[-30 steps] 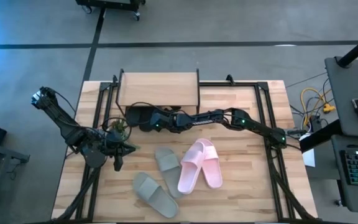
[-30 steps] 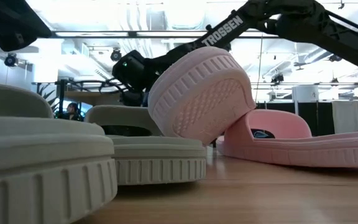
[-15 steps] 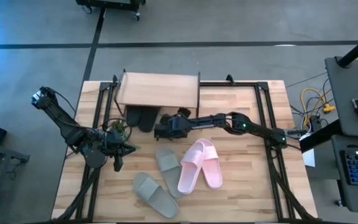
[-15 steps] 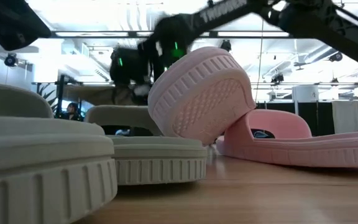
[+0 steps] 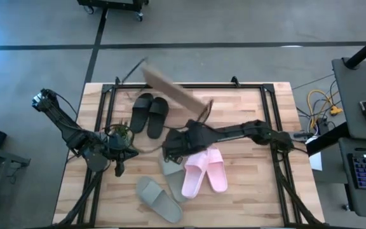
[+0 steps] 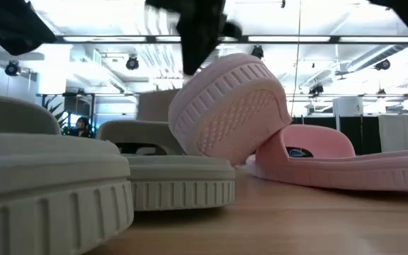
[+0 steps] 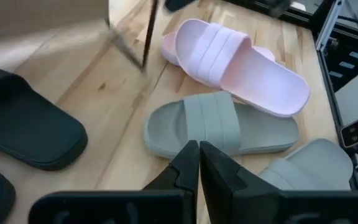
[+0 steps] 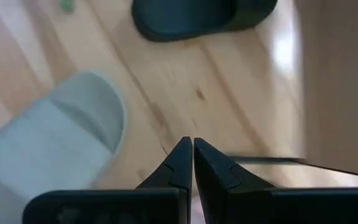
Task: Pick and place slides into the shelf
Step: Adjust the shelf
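Tabletop: right gripper (image 5: pixel 169 152) raised, shelf (image 5: pixel 173 93) tipped.

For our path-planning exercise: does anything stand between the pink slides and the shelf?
Yes. The right arm stretches across the table between the pink slides and the shelf, with the shut right gripper near a grey-green slide. The shelf itself is tilted, not level.
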